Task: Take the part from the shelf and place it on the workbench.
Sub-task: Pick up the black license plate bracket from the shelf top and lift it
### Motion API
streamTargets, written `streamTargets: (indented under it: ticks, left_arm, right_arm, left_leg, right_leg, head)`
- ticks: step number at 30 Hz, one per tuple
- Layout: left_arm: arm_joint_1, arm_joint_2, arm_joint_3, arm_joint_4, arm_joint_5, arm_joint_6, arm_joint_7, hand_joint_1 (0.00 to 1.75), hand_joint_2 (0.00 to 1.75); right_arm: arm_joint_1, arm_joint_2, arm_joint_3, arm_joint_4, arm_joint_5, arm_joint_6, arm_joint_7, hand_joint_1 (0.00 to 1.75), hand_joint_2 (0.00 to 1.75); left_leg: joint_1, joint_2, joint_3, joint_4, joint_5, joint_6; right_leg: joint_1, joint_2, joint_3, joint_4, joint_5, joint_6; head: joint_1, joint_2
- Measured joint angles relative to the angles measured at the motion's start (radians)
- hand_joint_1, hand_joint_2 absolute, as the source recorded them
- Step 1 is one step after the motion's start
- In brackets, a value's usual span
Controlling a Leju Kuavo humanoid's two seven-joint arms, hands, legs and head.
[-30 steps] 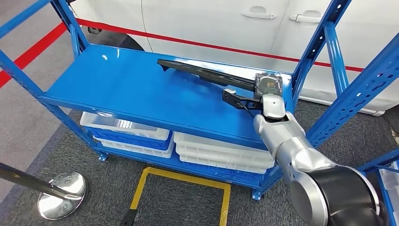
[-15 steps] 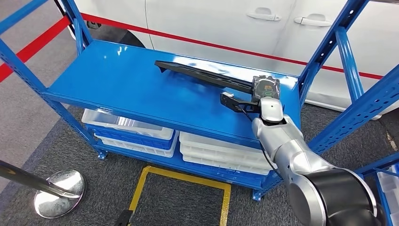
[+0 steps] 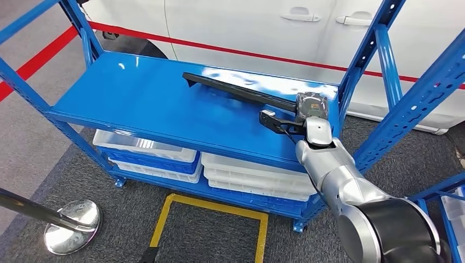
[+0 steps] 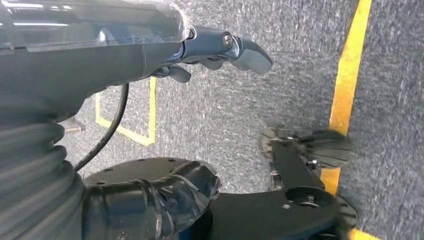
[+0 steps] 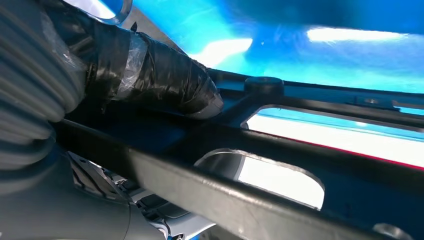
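Observation:
The part (image 3: 236, 87) is a long black bar, lying slantwise on the top board of the blue shelf (image 3: 137, 98). My right hand (image 3: 311, 107) reaches in from the lower right and grips the bar's near end near the shelf's right post. In the right wrist view the black-taped thumb (image 5: 165, 75) presses on the part's frame (image 5: 280, 135), whose bar crosses close in front and hides the fingers. My left hand (image 4: 125, 60) hangs over the grey carpet, holding nothing, its fingers (image 4: 245, 50) apart from the thumb.
White and blue trays (image 3: 148, 150) fill the shelf's lower level. A slanted blue upright (image 3: 384, 60) stands just right of my hand. A white car (image 3: 263, 27) is parked behind the shelf. A chrome stanchion base (image 3: 71, 219) and yellow floor lines (image 3: 214, 205) lie below.
The whole picture has swayed slightly, so the camera moved. My right hand stays on the part's near end, and the part lies in the same spot on the shelf.

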Motion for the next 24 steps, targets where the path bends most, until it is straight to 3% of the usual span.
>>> streamTargets:
  ticks: [2,3,4,7,8,11,13,16,17,18,19,22,24]
  left_arm:
    - [0.001,0.000,0.000,0.000,0.000,0.000,0.000,0.00,1.75]
    - [0.002,0.000,0.000,0.000,0.000,0.000,0.000,0.00,1.75]
    - [0.003,0.000,0.000,0.000,0.000,0.000,0.000,0.00,1.75]
    - [0.001,0.000,0.000,0.000,0.000,0.000,0.000,0.00,1.75]
    - [0.001,0.000,0.000,0.000,0.000,0.000,0.000,0.00,1.75]
    - [0.002,0.001,0.000,0.000,0.000,0.001,0.000,0.00,1.75]
    - [0.001,0.001,0.000,0.000,0.000,0.001,0.000,0.00,1.75]
    - [0.001,0.000,0.000,0.000,0.000,0.001,0.000,0.00,1.75]
    - [0.001,0.000,0.000,0.000,0.000,0.001,0.000,0.00,1.75]
    - [0.002,0.000,0.000,0.000,0.000,0.001,0.000,0.00,1.75]
    - [0.002,0.000,0.000,0.000,0.000,0.001,0.000,0.00,1.75]
    - [0.001,0.000,0.000,0.000,0.000,0.001,0.000,0.00,1.75]
    - [0.000,0.000,0.000,0.000,0.000,0.001,0.000,0.00,1.75]
  right_arm:
    - [0.005,0.000,-0.001,0.000,0.000,0.000,0.000,1.75,1.75]
    - [0.007,0.000,-0.002,0.000,-0.001,-0.001,0.000,1.75,1.75]
    - [0.008,0.000,-0.002,0.000,-0.001,-0.001,0.000,1.75,1.75]
    - [0.008,0.000,-0.003,0.000,-0.003,-0.005,0.000,1.75,1.75]
    - [0.008,-0.001,-0.003,0.000,-0.003,-0.007,0.000,1.75,1.75]
    - [0.010,-0.003,-0.005,0.000,-0.004,-0.011,0.001,1.75,1.75]
    - [0.010,-0.007,-0.006,0.000,-0.004,-0.013,0.004,1.75,1.75]
    - [0.014,-0.012,-0.008,0.000,-0.004,-0.014,0.007,1.75,1.75]
    - [0.017,-0.014,-0.008,0.000,-0.004,-0.014,0.007,1.75,1.75]
    - [0.020,-0.015,-0.008,0.000,-0.004,-0.014,0.007,1.75,1.75]
    - [0.022,-0.015,-0.009,0.000,-0.004,-0.014,0.008,1.75,1.75]
    - [0.021,-0.015,-0.009,0.000,-0.004,-0.014,0.008,1.75,1.75]
    - [0.021,-0.015,-0.009,-0.001,-0.004,-0.014,0.008,1.75,1.75]
  left_leg:
    - [0.000,0.000,-0.039,0.100,-0.038,-0.003]
    - [0.000,0.000,-0.035,0.103,-0.031,-0.003]
    - [0.000,0.000,-0.010,0.065,-0.007,-0.001]
    - [-0.004,0.000,0.095,-0.120,0.057,0.010]
    - [-0.006,-0.001,0.109,-0.148,0.062,0.014]
    - [-0.007,0.000,0.107,-0.162,0.074,0.031]
    - [-0.002,0.003,0.104,-0.176,0.090,0.046]
    - [-0.001,0.005,0.089,-0.180,0.105,0.055]
    - [-0.001,0.006,0.083,-0.178,0.108,0.054]
    - [-0.001,0.006,0.077,-0.176,0.111,0.054]
    - [-0.001,0.005,0.071,-0.173,0.113,0.052]
    - [-0.002,0.004,0.060,-0.164,0.118,0.043]
    - [-0.004,0.003,0.055,-0.163,0.126,0.030]
  right_leg:
    - [0.003,0.000,-0.006,0.002,0.003,-0.003]
    - [0.004,0.000,-0.009,0.004,0.005,-0.003]
    - [0.004,0.001,-0.012,0.007,0.006,-0.002]
    - [0.007,0.001,-0.018,0.015,0.008,0.006]
    - [0.009,0.001,-0.020,0.016,0.011,0.011]
    - [0.008,0.003,-0.024,0.012,0.019,0.030]
    - [0.007,0.004,-0.038,0.044,-0.015,0.040]
    - [0.004,0.004,-0.100,0.218,-0.128,0.050]
    - [0.003,0.003,-0.113,0.266,-0.148,0.053]
    - [0.002,0.003,-0.110,0.283,-0.149,0.055]
    - [0.000,0.002,-0.086,0.257,-0.131,0.055]
    - [0.000,0.002,0.034,0.067,-0.070,0.049]
    - [0.006,0.005,0.058,0.016,-0.064,0.040]
  head:
    - [0.000,0.000]
    - [0.000,0.000]
    - [0.000,0.000]
    - [0.000,0.000]
    - [0.000,0.000]
    - [0.000,0.000]
    - [0.001,0.000]
    - [0.003,0.000]
    - [0.003,0.000]
    - [0.003,0.000]
    - [0.003,0.000]
    - [0.002,0.000]
    - [0.003,0.000]
